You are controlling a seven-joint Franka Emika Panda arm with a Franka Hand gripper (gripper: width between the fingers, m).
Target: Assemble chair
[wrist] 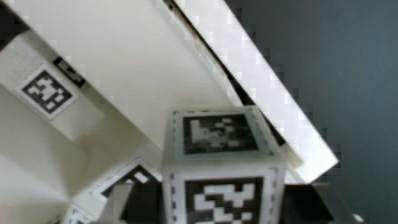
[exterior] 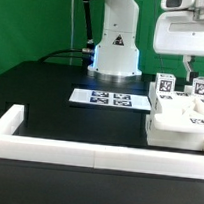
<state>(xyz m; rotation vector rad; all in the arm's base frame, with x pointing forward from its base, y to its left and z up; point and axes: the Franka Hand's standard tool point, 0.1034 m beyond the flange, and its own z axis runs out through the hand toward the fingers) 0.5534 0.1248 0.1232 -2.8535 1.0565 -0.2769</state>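
Gripper (exterior: 186, 72) hangs straight above the chair (exterior: 179, 122), jaws pinched on a small tagged cube (exterior: 164, 87).

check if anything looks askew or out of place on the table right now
Nothing stands out. The chair parts sit grouped at the exterior view's right under the gripper, with small tagged cubes on top. The marker board lies flat, and the white rail looks intact. No damage shows.
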